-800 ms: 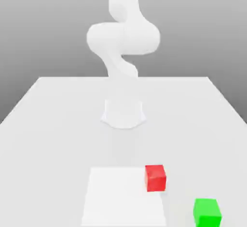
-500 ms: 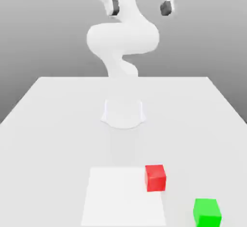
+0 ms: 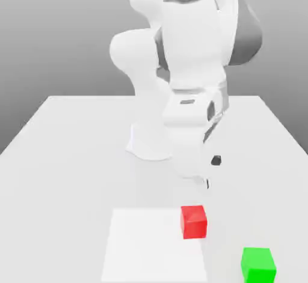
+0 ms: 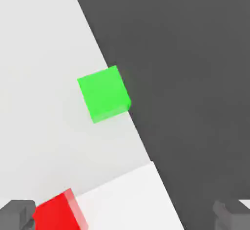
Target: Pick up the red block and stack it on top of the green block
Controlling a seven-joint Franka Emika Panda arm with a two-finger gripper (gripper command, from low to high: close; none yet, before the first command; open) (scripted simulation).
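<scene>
The red block [image 3: 194, 222] rests on the table at the right edge of a white square patch [image 3: 153, 246]. The green block [image 3: 258, 265] sits apart from it, nearer the camera and toward the exterior view's right. My gripper [image 3: 211, 172] hangs above the table, just behind and a little above the red block, touching neither block. In the hand view its two fingertips [image 4: 17, 213] stand far apart, open, with nothing held between them. The red block [image 4: 58, 212] lies close by one finger, and the green block [image 4: 104, 94] lies further off.
The green block sits close to the table's edge [image 4: 139, 136], beyond which lies dark floor. The arm's white base [image 3: 150, 143] stands at the table's middle, behind the blocks.
The arm has swung down from high above the table, so the hand now hangs low just behind the red block. Neither block has moved.
</scene>
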